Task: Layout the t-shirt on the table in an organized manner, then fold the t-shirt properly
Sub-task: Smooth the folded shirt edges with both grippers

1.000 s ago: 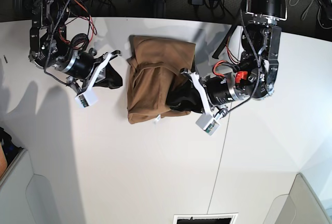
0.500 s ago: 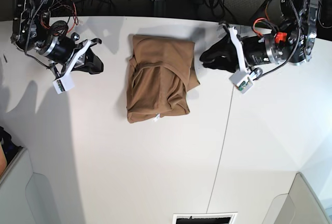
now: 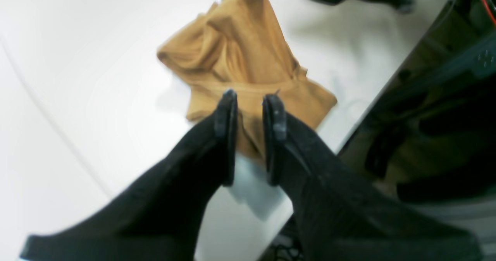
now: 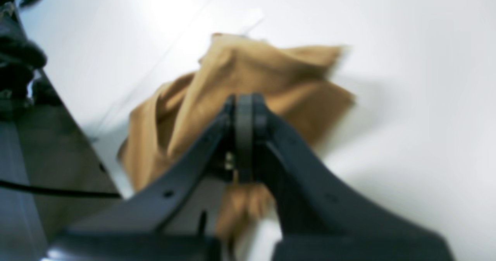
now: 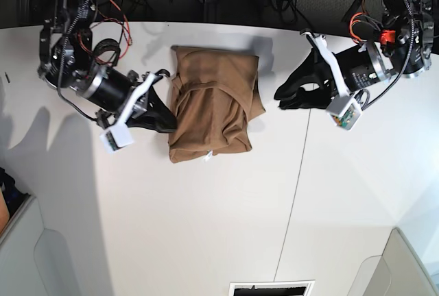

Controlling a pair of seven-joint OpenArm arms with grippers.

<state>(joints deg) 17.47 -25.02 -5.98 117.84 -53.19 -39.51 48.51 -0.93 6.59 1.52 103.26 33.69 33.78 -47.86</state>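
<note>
The tan t-shirt lies folded into a rough, wrinkled rectangle on the white table, with a small white tag at its near edge. My right gripper sits at the shirt's left edge. The blurred right wrist view shows that gripper shut, with the t-shirt just beyond it; I cannot tell if it touches the cloth. My left gripper hovers to the right of the shirt, apart from it. Seen from the left wrist, this gripper is slightly open and empty, pointing at the t-shirt.
A thin dark seam runs down the table right of the shirt. The far table edge is close behind the shirt, with cables and dark gear beyond. Grey bins stand at the near left and near right corners.
My left gripper pulled away up and right from above the shirt's right side, then eased back a little. My right gripper swung out left and returned to the shirt's left edge.
</note>
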